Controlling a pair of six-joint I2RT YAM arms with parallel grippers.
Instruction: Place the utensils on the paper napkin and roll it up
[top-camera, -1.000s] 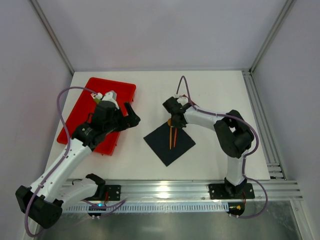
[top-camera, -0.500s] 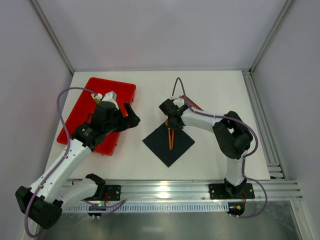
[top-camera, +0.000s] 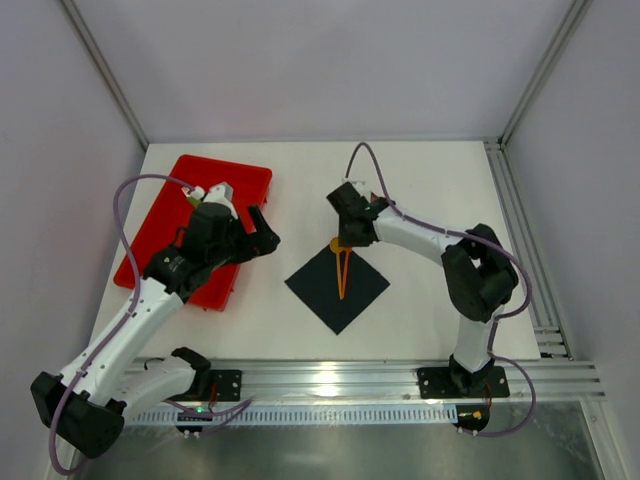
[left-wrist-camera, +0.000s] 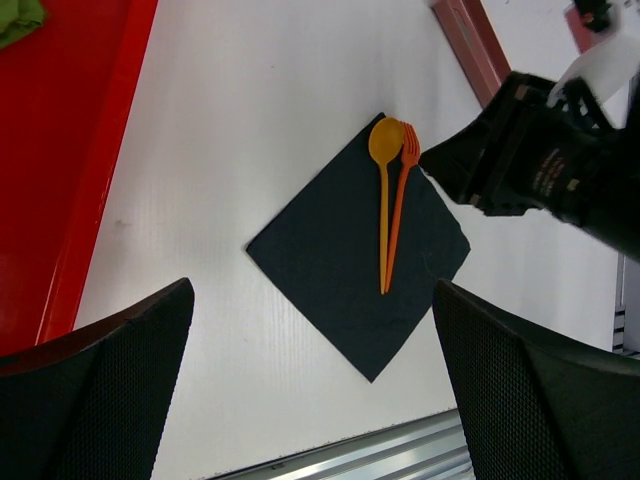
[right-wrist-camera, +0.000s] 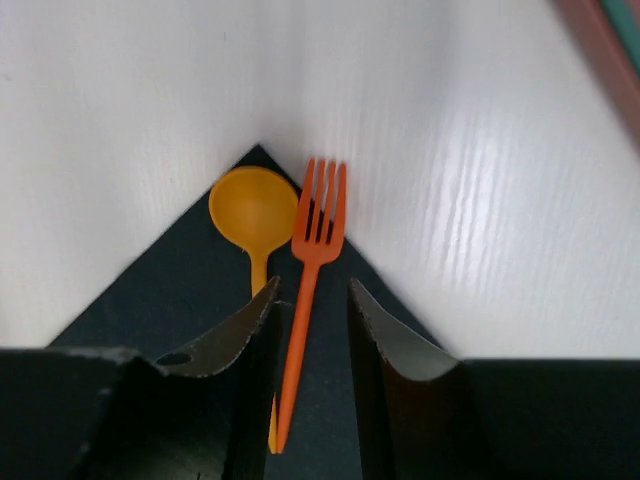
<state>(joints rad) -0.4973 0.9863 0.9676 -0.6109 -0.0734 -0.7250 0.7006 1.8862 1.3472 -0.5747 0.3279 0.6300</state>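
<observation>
Right gripper (right-wrist-camera: 312, 300) is sitting with its fingers (right-wrist-camera: 385, 345) slightly parted. The orange fork (right-wrist-camera: 318, 225) is lying loose on the napkin below them, not pinched as far as I can tell. The yellow spoon (right-wrist-camera: 254, 212) is lying right beside it. Both heads are pointing out past the fingertips, right at the far corner of the black napkin (right-wrist-camera: 190, 290).

Those tips are hanging clear above the fork handle, so sideways drift probably isn't going to be knocking it askew or dragging the thin sheet. Rolling could still be squeezing the heads off that corner.

Left gripper (left-wrist-camera: 312, 290) is hovering spread wide, holding nothing, with the napkin well beyond its fingertips.

Hard to make out: the brown tray (right-wrist-camera: 600, 50) is getting cut off at the edge.
</observation>
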